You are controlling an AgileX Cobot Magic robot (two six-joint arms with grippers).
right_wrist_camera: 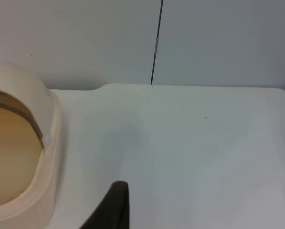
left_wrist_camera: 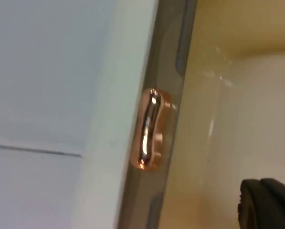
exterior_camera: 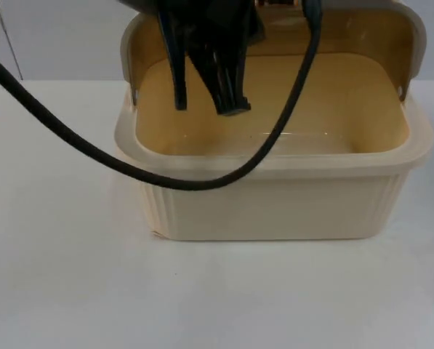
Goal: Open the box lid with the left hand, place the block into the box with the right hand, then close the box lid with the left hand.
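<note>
The cream box (exterior_camera: 275,207) sits in the middle of the white worktop (exterior_camera: 64,291), ribbed front wall toward the camera, and its lid (exterior_camera: 413,40) stands raised at the back, tilted up over the rear rim, so the box is open. From above, the left gripper (exterior_camera: 206,102) hangs down inside the open mouth, toward the left half of the cavity, its two black fingers (exterior_camera: 231,98) clearly spread apart with bare yellowish interior between them, holding nothing. The fingertips sit above the box floor; whether they touch it, I cannot tell. The left wrist camera looks along the lid's edge, and there is a shiny copper-coloured handle (left_wrist_camera: 149,131) fixed on the lid's band, with a black fingertip (left_wrist_camera: 269,205) near it but apart from it. Over on the other side, the right arm waits: its wrist camera takes in the box's rounded end and the raised lid's edge (right_wrist_camera: 37,129), bare worktop beyond, and the grey partition wall (right_wrist_camera: 218,38) behind. Of the right gripper one dark fingertip (right_wrist_camera: 113,205) shows just beside the box's end, and I cannot tell whether that gripper is open or closed. No block can be made out inside the box.
</note>
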